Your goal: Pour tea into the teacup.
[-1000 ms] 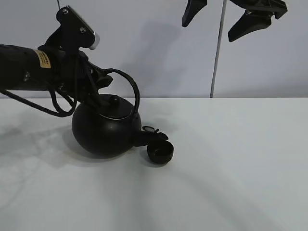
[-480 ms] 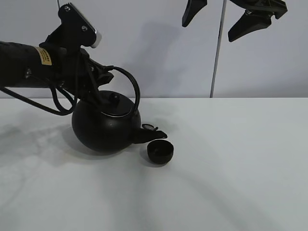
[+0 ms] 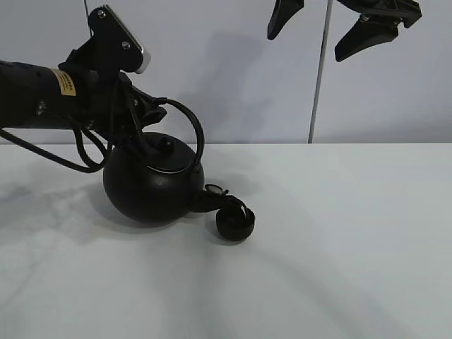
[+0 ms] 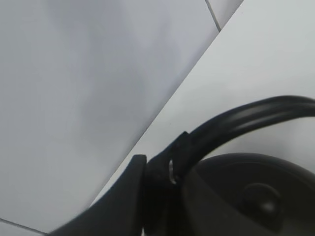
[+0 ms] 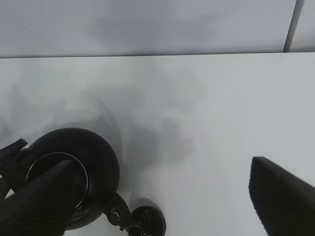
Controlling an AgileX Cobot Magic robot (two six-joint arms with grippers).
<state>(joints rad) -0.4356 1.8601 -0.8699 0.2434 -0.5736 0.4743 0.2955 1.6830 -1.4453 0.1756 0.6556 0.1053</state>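
Observation:
A large round black kettle (image 3: pixel 152 191) with an arched handle (image 3: pixel 189 123) hangs tilted over the white table, its spout (image 3: pixel 212 199) down toward the teacup. The teacup (image 3: pixel 234 224), small, black and bowl-shaped, sits right under the spout tip. My left gripper (image 3: pixel 145 116) is shut on the kettle's handle; in the left wrist view the handle (image 4: pixel 236 123) runs from between the fingers (image 4: pixel 123 191) above the lid (image 4: pixel 256 191). My right gripper (image 3: pixel 326 28) is open and empty, high at the top right. The right wrist view shows the kettle (image 5: pixel 74 172) and teacup (image 5: pixel 147 223) far below.
The white table (image 3: pixel 339 240) stretches to the right and front. A grey wall with a vertical seam (image 3: pixel 319 78) stands behind it. The left arm's cables (image 3: pixel 85 152) loop beside the kettle.
The kettle has tipped further forward since half a second ago, its spout dropping onto the teacup's rim. The teacup has stayed where it was. The right gripper has not moved.

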